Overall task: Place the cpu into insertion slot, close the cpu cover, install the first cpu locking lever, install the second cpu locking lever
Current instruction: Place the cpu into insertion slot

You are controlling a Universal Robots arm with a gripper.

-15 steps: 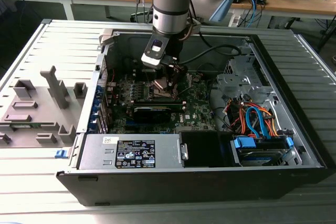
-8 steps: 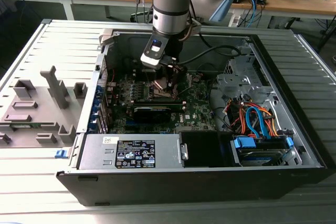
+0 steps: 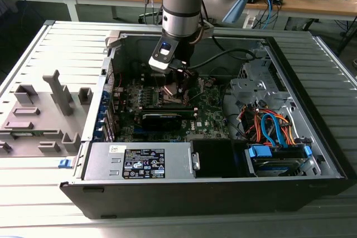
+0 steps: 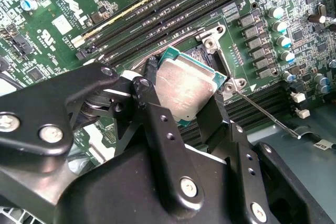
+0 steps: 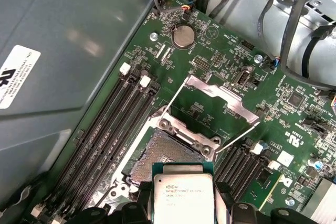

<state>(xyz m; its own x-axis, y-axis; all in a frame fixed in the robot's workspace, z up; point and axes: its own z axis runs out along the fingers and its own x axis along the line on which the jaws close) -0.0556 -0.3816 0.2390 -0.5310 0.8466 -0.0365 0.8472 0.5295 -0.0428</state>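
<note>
Over the open PC case (image 3: 167, 196), w/ the arm reaching down to the mobo (image 3: 215, 112), the gripper (image 4: 182, 94) is clamped on the cpu (image 5: 182, 196). Its two black fingers (image 4: 149, 85) pinch opposite edges of the chip, silver top facing up toward both wrist cams. The chip hangs just above the board, close beside the insertion slot (image 5: 164, 157) but not in it. In the first wrist view the socket's dark centre is bare, so I judge step 1 as under way, not done. The cpu cover (image 5: 223, 95) stands swung up off the socket, w/ green board showing through its window, so closing it is left to do. Both locking levers are loose thin rods sticking out away from the socket, one lever (image 5: 174, 97) on one side and the other lever (image 5: 237, 137) on the opposite side, neither hooked down. So approx nothing of the four steps is finished yet: chip in hand near the slot, cover open, 2 levers free. Can't tell from these views if the chip is squared up w/ the socket.
</note>
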